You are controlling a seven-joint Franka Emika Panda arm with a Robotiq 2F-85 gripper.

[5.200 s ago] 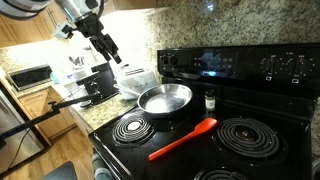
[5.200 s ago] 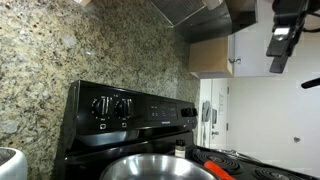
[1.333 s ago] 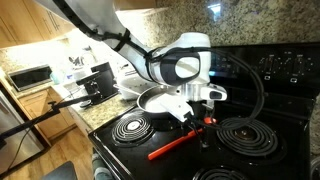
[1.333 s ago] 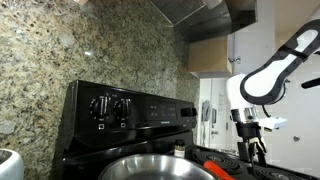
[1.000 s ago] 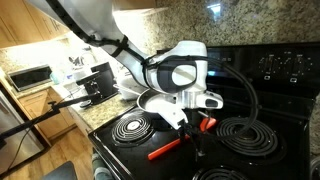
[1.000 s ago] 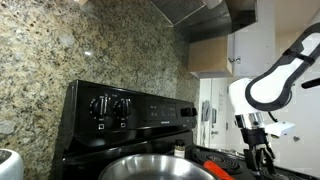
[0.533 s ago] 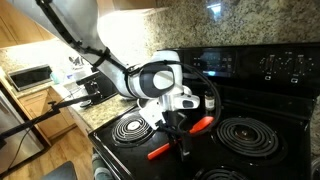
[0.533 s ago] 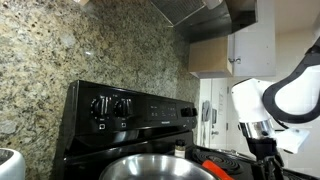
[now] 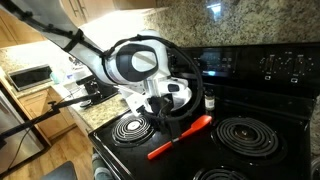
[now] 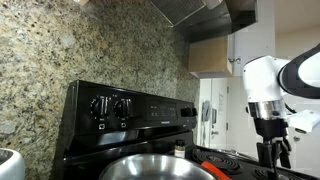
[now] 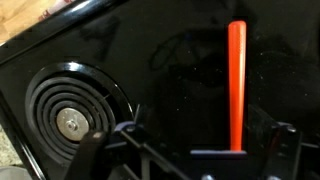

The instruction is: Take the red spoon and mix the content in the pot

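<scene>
At the lower edge of the wrist view, the gripper [image 11: 186, 152] shows its jaws spread wide, one dark finger [image 11: 92, 150] at lower left and the other at lower right. Nothing is held between them, and no contact with any object is visible.

Right of centre in the same view, the red spoon [image 11: 237, 85] lies flat on the black cooktop [image 11: 170, 70]. It runs straight from the top of the frame down to the gap between the jaws, nearer the right-hand finger. It is slim, red-orange and uniform in colour; its lower end is hidden by the gripper body. A coil burner [image 11: 68, 112] sits at left.

In an exterior view, the gripper [image 9: 174, 110] hangs at frame centre, just above the middle of the spoon [image 9: 180, 138], which lies diagonally between two burners.

In an exterior view, the pot [image 10: 150, 166], shiny silver, fills the bottom centre; the spoon [image 10: 216, 169] appears just to its right, and the gripper [image 10: 276, 152] stands at lower right.
</scene>
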